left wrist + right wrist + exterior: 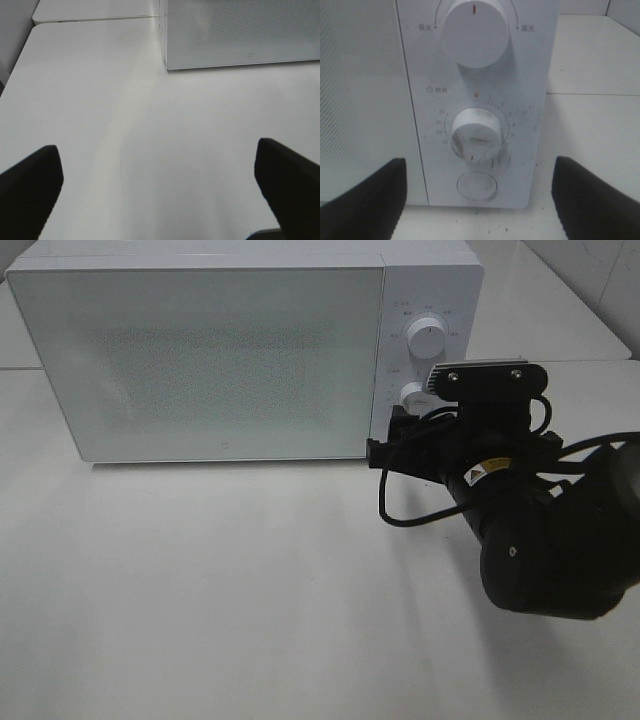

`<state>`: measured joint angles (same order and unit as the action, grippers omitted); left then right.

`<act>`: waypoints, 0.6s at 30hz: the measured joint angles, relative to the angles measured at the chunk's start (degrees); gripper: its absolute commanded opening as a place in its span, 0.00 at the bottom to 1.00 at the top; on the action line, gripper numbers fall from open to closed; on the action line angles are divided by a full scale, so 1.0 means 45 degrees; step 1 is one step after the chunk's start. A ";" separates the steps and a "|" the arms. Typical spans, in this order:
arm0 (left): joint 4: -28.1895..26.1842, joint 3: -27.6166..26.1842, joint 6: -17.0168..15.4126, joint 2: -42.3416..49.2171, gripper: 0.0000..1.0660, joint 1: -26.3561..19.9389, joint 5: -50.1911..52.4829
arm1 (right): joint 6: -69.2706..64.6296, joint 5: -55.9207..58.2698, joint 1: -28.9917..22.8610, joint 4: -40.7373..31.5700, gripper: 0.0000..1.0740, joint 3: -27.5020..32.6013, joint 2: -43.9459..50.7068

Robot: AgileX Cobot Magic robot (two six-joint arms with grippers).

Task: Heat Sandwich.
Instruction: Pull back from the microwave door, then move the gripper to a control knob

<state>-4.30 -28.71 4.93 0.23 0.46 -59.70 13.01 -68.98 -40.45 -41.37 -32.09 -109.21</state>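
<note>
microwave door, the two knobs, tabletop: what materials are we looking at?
Door: likely glass, pale and semi-reflective, with a fine dot mesh behind it. Upper knob: smooth white plastic, soft sheen. Timer knob: same plastic by the look, scuffed grey with dark marks around it. Tabletop: white, smooth, faintly glossy; laminate or painted board, cannot tell.

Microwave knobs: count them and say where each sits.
2. The upper knob sits high on the control panel; the timer knob sits directly below it, above the round button. No others show.
</note>
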 measured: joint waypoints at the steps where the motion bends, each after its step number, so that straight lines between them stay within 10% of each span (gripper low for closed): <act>1: 0.0000 0.0000 0.0000 0.0000 0.97 0.0000 0.0000 | 0.0000 0.0000 0.0000 0.0000 0.71 0.0000 0.0000; 18: 0.0000 0.0000 0.0000 0.0000 0.97 0.0000 0.0000 | -0.0115 0.0446 0.1082 0.1146 0.71 -0.2088 -0.1464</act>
<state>-4.30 -28.71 4.93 0.23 0.46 -59.70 12.49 -66.98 -35.58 -36.21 -41.48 -115.79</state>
